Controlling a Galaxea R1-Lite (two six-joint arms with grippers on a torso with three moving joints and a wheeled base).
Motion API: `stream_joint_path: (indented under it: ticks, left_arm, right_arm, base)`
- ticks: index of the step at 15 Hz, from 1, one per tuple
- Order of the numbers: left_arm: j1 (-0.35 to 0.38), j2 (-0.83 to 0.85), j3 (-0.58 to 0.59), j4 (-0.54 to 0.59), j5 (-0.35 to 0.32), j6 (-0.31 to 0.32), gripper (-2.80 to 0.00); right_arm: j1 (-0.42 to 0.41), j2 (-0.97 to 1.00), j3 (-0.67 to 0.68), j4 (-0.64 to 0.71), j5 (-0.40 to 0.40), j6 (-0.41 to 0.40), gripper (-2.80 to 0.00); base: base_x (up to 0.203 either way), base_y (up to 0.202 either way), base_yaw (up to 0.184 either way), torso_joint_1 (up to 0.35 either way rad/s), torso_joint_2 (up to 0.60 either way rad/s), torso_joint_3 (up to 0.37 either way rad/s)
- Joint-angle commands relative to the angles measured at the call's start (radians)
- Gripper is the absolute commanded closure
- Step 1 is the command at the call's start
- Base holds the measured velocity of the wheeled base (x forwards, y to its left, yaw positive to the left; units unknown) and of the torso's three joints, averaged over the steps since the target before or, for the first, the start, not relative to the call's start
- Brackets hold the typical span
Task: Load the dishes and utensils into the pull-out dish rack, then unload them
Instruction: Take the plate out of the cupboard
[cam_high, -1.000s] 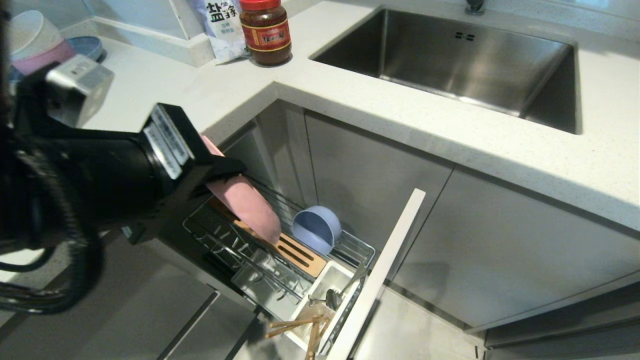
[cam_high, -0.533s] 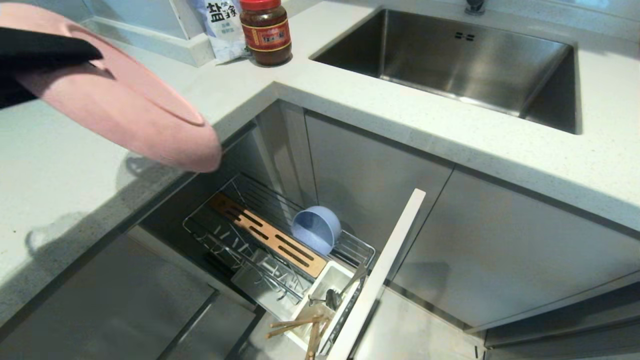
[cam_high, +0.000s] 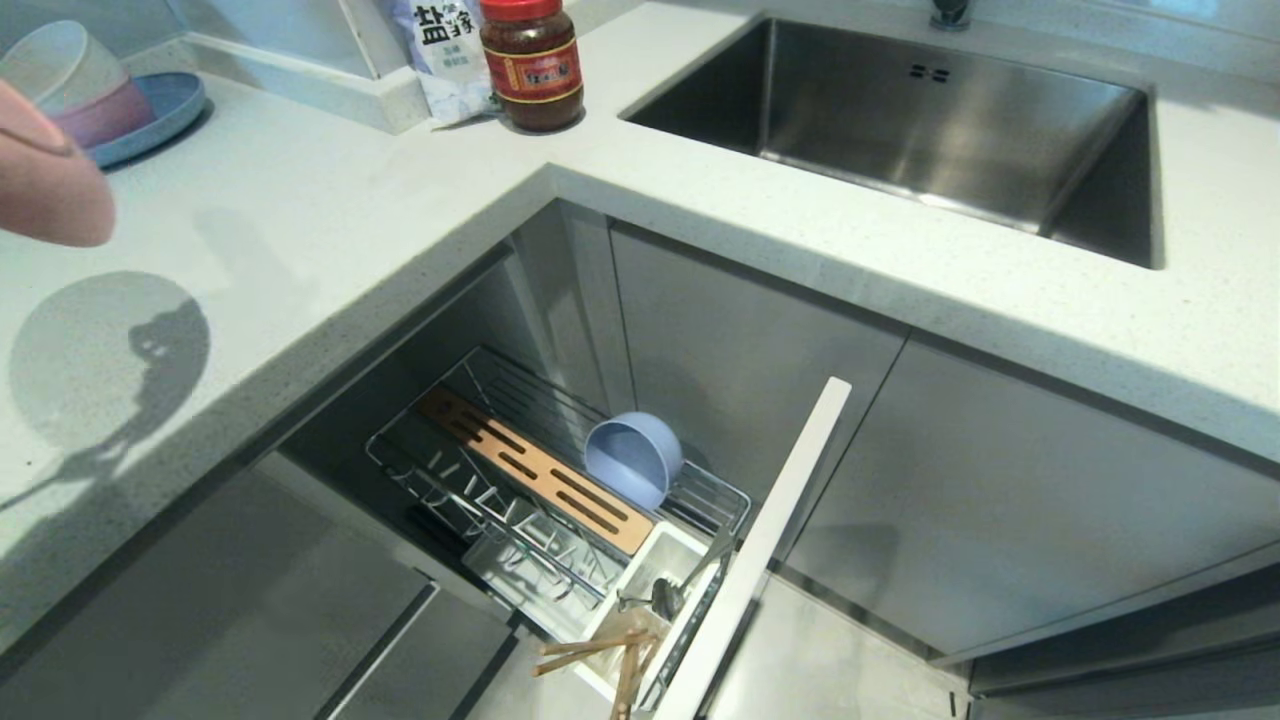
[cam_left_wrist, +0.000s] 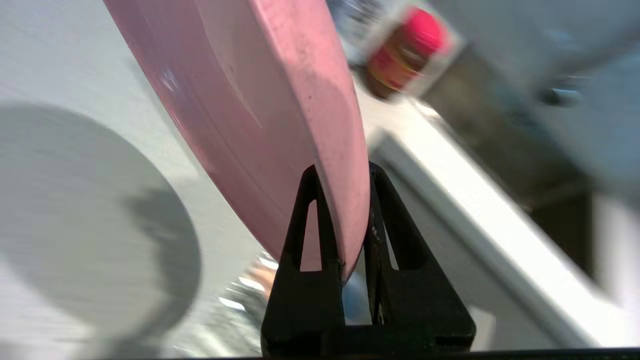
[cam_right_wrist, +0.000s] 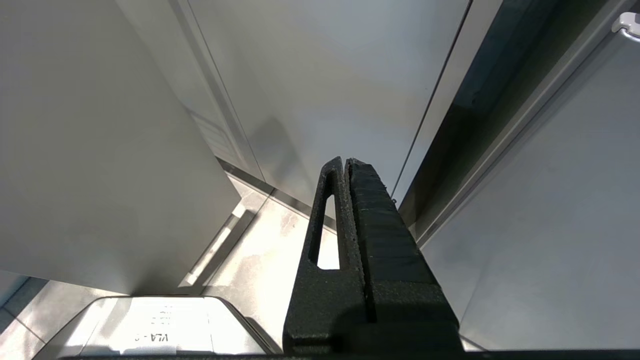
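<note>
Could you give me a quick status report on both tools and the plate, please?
Left tool shut on pink plate, above the countertop. Right tool shut, empty, parked by the cabinets. Blue bowl remains in dish rack. Nothing obstructing.

One pink plate (cam_left_wrist: 260, 100), one blue-grey bowl (cam_high: 632, 460), two stacked bowls (cam_high: 75, 85), one blue plate (cam_high: 165, 110), one jar (cam_high: 530, 65), about four chopsticks (cam_high: 600, 655).
</note>
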Motion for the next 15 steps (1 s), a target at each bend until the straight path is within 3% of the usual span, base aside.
stream_joint_path:
  ticks: [1,5,8,11,15]
  left_arm:
    - [0.17,-0.002,-0.006,0.007,0.006,0.207,0.0]
    - [0.411,0.049,-0.039,0.156,0.003,0.486,0.0]
    - [0.484,0.13,-0.113,0.31,0.017,0.685,0.0]
    - [0.49,0.243,-0.247,0.479,0.08,0.732,0.0]
    - [0.43,0.393,-0.342,0.507,0.243,0.774,0.0]
  right_arm:
    - [0.001,-0.004,0.002,-0.001,0.0,0.0,0.0]
    - [0.001,-0.003,0.002,-0.001,0.0,0.0,0.0]
    - [0.001,-0.004,0.002,-0.001,0.0,0.0,0.0]
    - [0.0,-0.004,0.002,0.0,0.0,0.0,0.0]
    - [0.0,-0.004,0.002,-0.001,0.0,0.0,0.0]
  base:
    - [0.0,0.0,0.0,0.0,0.0,0.0]
    - [0.0,0.0,0.0,0.0,0.0,0.0]
    - [0.0,0.0,0.0,0.0,0.0,0.0]
    - [0.0,0.0,0.0,0.0,0.0,0.0]
    - [0.0,0.0,0.0,0.0,0.0,0.0]
